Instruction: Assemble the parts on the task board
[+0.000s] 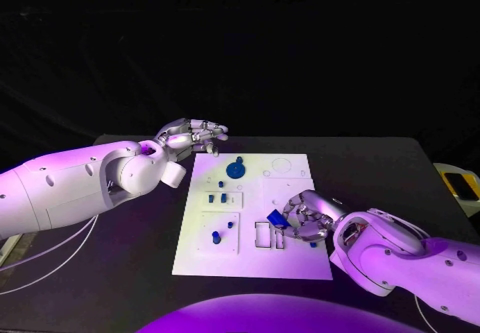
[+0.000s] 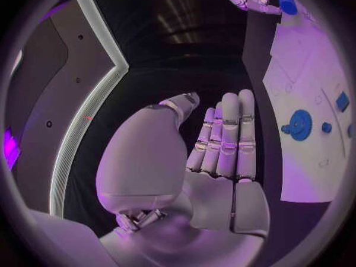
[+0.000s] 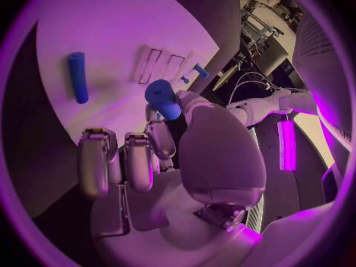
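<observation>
The white task board point(image 1: 290, 260) lies in the middle of the black table. My right hand point(image 1: 308, 214) hovers over the board's right side by the rectangular slots point(image 1: 268, 236) and pinches a short blue cylinder point(image 1: 277, 220) between thumb and finger; the right wrist view shows that cylinder point(image 3: 163, 99) in the hand point(image 3: 148, 154). Another blue cylinder point(image 3: 77, 77) lies flat on the board point(image 3: 111, 29). A blue toothed disc point(image 1: 236, 168) sits near the board's far edge, and small blue pieces point(image 1: 215, 199) stand on its left side. My left hand point(image 1: 190, 135) is off the board's far left corner, with its fingers point(image 2: 226, 139) straight and nothing in them.
A pale tray with a dark item point(image 1: 458, 184) sits at the table's right edge. Thin cables point(image 1: 60, 253) hang under my left arm at the table's left side. Bare black table point(image 1: 370, 173) stretches to the right of the board.
</observation>
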### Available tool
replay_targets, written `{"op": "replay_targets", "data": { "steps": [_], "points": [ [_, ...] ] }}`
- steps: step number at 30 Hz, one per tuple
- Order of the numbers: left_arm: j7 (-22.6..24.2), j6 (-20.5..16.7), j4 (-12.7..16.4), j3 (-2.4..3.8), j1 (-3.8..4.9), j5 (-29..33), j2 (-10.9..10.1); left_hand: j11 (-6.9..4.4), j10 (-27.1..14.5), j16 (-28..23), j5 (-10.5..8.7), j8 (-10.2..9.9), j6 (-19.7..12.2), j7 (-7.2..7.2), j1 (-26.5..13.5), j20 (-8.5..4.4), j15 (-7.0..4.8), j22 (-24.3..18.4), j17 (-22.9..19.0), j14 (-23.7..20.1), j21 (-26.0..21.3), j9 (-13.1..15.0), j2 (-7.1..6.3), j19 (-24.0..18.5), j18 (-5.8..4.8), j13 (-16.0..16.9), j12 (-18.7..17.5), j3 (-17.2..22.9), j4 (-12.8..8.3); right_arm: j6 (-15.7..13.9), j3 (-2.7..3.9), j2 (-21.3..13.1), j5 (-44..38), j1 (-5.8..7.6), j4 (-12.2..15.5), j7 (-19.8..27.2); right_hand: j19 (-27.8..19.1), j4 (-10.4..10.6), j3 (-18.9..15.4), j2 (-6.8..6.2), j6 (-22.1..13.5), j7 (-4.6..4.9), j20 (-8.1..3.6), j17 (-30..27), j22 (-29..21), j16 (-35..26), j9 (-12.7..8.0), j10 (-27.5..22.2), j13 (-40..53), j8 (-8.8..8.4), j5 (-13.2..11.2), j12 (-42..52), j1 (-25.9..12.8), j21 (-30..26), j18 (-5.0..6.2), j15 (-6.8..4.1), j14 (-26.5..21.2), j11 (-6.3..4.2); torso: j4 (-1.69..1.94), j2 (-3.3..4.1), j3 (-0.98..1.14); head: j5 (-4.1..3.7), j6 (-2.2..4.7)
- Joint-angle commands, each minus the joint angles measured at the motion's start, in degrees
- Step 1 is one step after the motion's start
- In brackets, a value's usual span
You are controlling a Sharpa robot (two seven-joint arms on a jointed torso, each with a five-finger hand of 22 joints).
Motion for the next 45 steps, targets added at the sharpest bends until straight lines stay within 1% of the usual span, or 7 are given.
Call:
{"op": "replay_targets", "data": {
  "steps": [1,7,17,29,32,36,45],
  "points": [
    [0.3,1.11,0.11,0.04,0.02,0.33,0.16,0.14,-0.41,0.25,0.03,0.38,-0.28,0.51,-0.57,0.43,0.15,-0.08,0.02,-0.42,-0.2,0.08,0.01,0.11,0.31,0.06,0.23,-0.09,0.17,3.83,-0.06,0.99,1.98,-0.32,-0.52,-0.27,2.43,-0.79,0.79,0.02,1.53,-1.25,-0.16,3.8,12.47,-0.24,3.42,-0.26,-0.22,1.44,0.15,-0.4,-1.4,-0.38,-0.66,-0.02,3.97,0.36,0.03,-0.01,0.06,0.09,-0.11],
    [0.06,1.4,0.09,0.04,0.02,0.32,0.21,0.11,-0.5,0.29,0.07,0.49,-0.3,0.47,-0.39,0.42,0.13,-0.16,0.03,-0.44,-0.29,0.09,0.1,0.18,0.32,0.06,0.34,-0.07,0.19,5.98,-0.1,2.74,2.65,-0.75,-1.57,-0.86,2.49,-0.63,-0.37,0.9,1.8,-1.33,-0.08,4.11,12.51,-0.18,4.27,-0.01,0.13,1.89,-0.12,-0.31,-5.77,-0.21,-0.68,0.0,4.04,0.34,-0.03,-0.03,0.06,0.05,-0.22],
    [-0.13,1.61,0.13,0.04,0.02,0.3,0.25,0.1,-0.55,0.3,0.09,0.55,-0.29,0.45,-0.27,0.41,0.12,-0.2,0.03,-0.45,-0.33,0.1,0.14,0.21,0.33,0.06,0.38,-0.05,0.16,7.54,-0.11,4.07,2.47,-0.95,-2.58,-1.85,2.7,-0.63,-1.27,1.42,2.35,-1.64,-0.19,4.53,12.66,-0.05,4.92,0.53,0.96,2.44,0.48,0.45,-7.94,0.3,-0.78,-0.18,4.13,0.11,-0.03,0.02,0.08,0.16,-0.39],
    [-0.23,1.67,0.18,0.04,0.02,0.28,0.22,0.1,-0.55,0.3,0.09,0.55,-0.29,0.45,-0.27,0.41,0.12,-0.2,0.03,-0.45,-0.33,0.1,0.14,0.21,0.33,0.06,0.38,-0.05,0.16,8.06,-0.12,5.32,1.22,-1.01,-3.84,-3.15,2.7,-0.57,-3.07,1.92,2.72,-2.01,-0.45,4.57,12.65,-0.05,5.66,1.04,1.81,3.02,-0.73,1.13,-10.92,0.31,-0.78,-0.46,4.15,-0.21,0.04,0.02,0.06,0.01,-0.37],
    [-0.32,1.66,0.22,0.04,0.02,0.28,0.14,0.11,-0.62,0.31,0.08,0.59,-0.34,0.48,-0.19,0.41,0.11,-0.24,0.03,-0.48,-0.38,0.1,0.13,0.25,0.33,0.06,0.43,-0.07,0.16,8.12,-0.12,5.61,0.45,-1.03,-4.34,-4.15,2.47,-0.52,-5.98,3.13,2.41,-2.11,-0.56,4.1,12.49,-0.28,6.3,0.73,1.5,3.28,-6.51,0.28,-14.76,-0.24,-0.67,-0.55,4.04,-0.29,0.05,0.03,0.05,0.04,-0.38],
    [-0.42,1.7,0.28,0.04,0.02,0.28,0.03,0.12,-0.65,0.32,0.09,0.59,-0.37,0.5,-0.17,0.4,0.11,-0.25,0.03,-0.47,-0.39,0.1,0.14,0.26,0.33,0.06,0.44,-0.07,0.17,8.3,-0.13,5.93,0.04,-1.18,-4.55,-4.46,2.41,-0.47,-8.79,3.77,2.22,-2.11,-0.55,4.01,12.45,-0.38,6.79,0.71,1.56,3.48,-11.6,-0.04,-16.81,-0.41,-0.63,-0.54,4.03,-0.28,0.03,0.03,0.09,0.08,-0.46],
    [-0.45,1.74,0.31,0.04,0.02,0.28,-0.08,0.12,-0.65,0.32,0.09,0.59,-0.37,0.5,-0.17,0.4,0.11,-0.25,0.03,-0.47,-0.39,0.1,0.14,0.26,0.33,0.06,0.44,-0.07,0.17,8.05,-0.14,5.99,-0.95,-1.42,-3.99,-4.4,2.29,-0.41,-12.61,4.92,2.03,-2.07,-0.51,3.74,12.36,-0.55,7.19,0.58,1.47,3.57,-15.3,-0.62,-18.45,-0.74,-0.57,-0.5,3.99,-0.24,-0.1,-0.02,0.1,0.09,-0.5]
  ]
}}
